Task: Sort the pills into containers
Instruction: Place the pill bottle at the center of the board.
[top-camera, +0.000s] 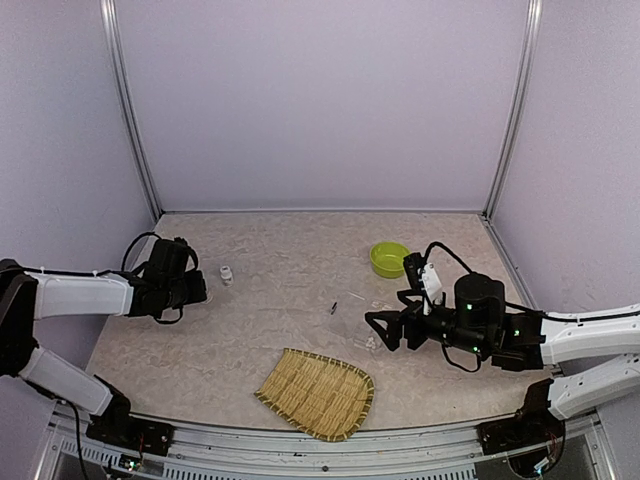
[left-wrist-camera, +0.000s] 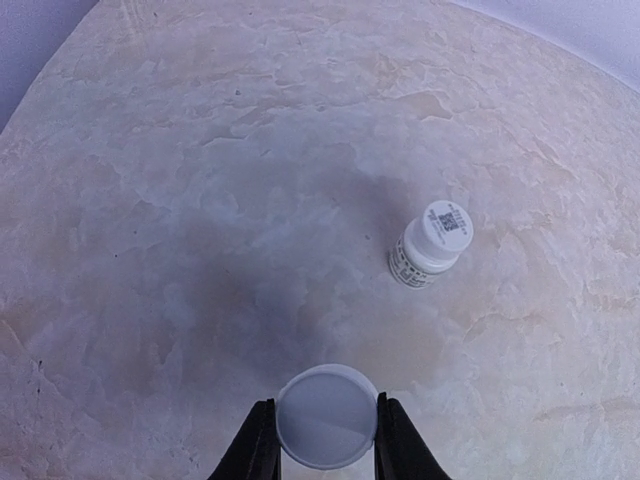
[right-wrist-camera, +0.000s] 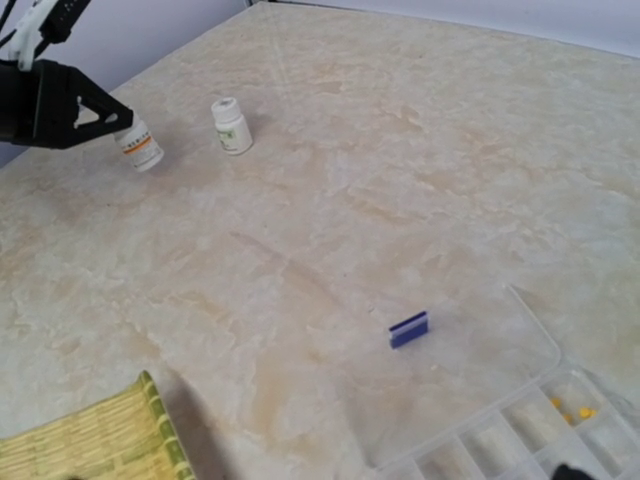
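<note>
A white-capped pill bottle (left-wrist-camera: 327, 416) is held above the table, with my left gripper (left-wrist-camera: 325, 404) shut on it. The right wrist view shows this bottle's orange label (right-wrist-camera: 141, 150). A second white bottle (left-wrist-camera: 430, 245) stands upright just beyond it, also seen in the top view (top-camera: 227, 273). The clear organiser box (right-wrist-camera: 530, 425) lies open at mid-right, its lid (right-wrist-camera: 470, 365) flat on the table with a small blue clasp (right-wrist-camera: 408, 329). Yellow pills (right-wrist-camera: 572, 409) sit in one compartment. My right gripper (top-camera: 374, 331) hovers open over the organiser, holding nothing.
A lime-green bowl (top-camera: 389, 259) stands at the back right, behind the right arm. A woven bamboo tray (top-camera: 317, 392) lies near the front edge, left of the right gripper. Walls enclose the table on three sides.
</note>
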